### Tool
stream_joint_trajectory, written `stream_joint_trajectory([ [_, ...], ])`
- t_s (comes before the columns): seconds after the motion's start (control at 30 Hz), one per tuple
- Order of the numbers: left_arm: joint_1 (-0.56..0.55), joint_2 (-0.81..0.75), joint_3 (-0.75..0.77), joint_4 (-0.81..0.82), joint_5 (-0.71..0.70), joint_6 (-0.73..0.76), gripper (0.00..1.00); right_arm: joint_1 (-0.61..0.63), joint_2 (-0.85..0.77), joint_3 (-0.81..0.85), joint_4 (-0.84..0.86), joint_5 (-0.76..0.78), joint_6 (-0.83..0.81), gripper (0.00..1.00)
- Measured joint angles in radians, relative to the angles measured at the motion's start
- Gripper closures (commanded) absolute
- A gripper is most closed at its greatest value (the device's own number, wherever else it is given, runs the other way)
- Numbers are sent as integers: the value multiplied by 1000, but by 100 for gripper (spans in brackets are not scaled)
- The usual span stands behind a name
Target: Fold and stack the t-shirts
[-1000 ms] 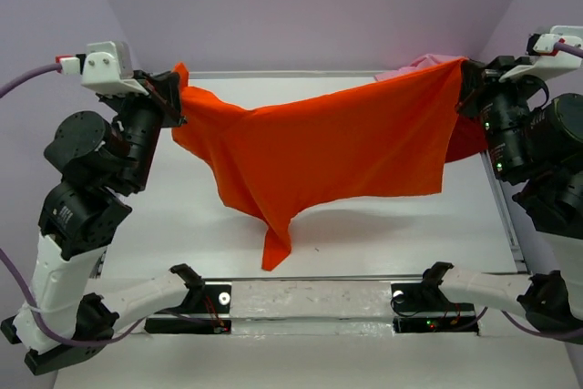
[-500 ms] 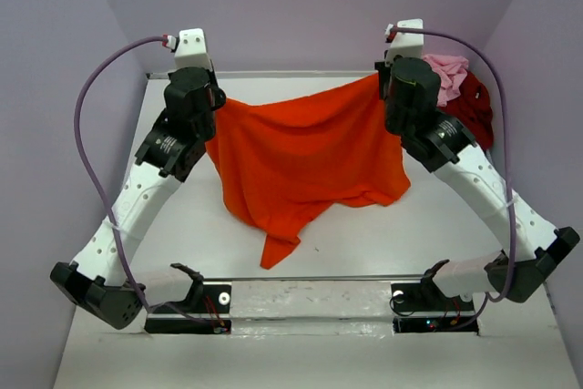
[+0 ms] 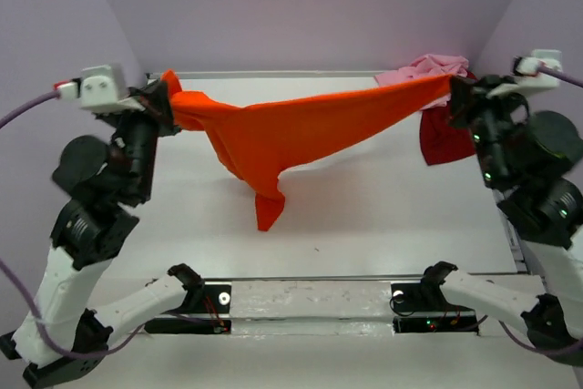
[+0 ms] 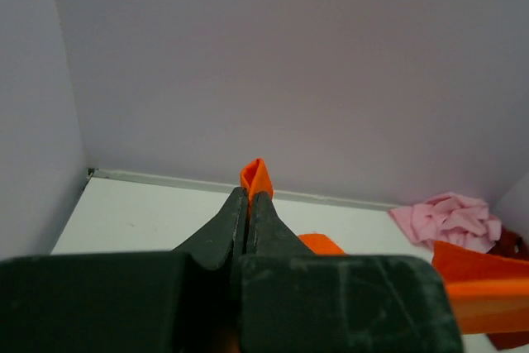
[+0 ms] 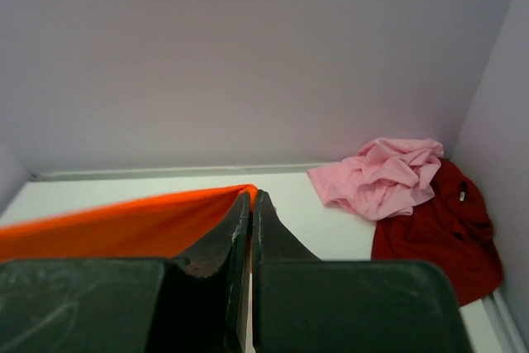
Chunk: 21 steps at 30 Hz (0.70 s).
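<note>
The bright orange t-shirt hangs stretched in the air between both arms, sagging to a point in the middle above the table. My left gripper is shut on its left corner; a tip of orange cloth pokes out past the closed fingers. At the right end, my right gripper is shut on the other corner, with the orange cloth running away to the left. The crumpled light pink t-shirt and the dark red t-shirt lie in the back right corner.
The white table is boxed in by lilac walls at the back and sides. Both arm bases stand on the near rail. The pink and red heap sits just behind the right gripper.
Both arms have swung outward and back up from a lower, inward pose, pulling the orange t-shirt taut and lifting it off the table again.
</note>
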Motion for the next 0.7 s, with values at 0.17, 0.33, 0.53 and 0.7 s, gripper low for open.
stream_joint_trajectory([
  [0.17, -8, -178, 23, -61, 14, -57, 100, 2, -206, 22, -78, -78, 75, 100],
  [0.33, -7, -165, 122, -97, 61, -92, 100, 2, -153, 146, -124, -126, 99, 100],
  [0.53, -6, -19, 212, -101, 56, -81, 100, 2, 52, 235, -133, -96, 103, 100],
  [0.7, 6, 137, 188, -14, 19, -47, 100, 0, 258, 221, -113, -12, 113, 100],
])
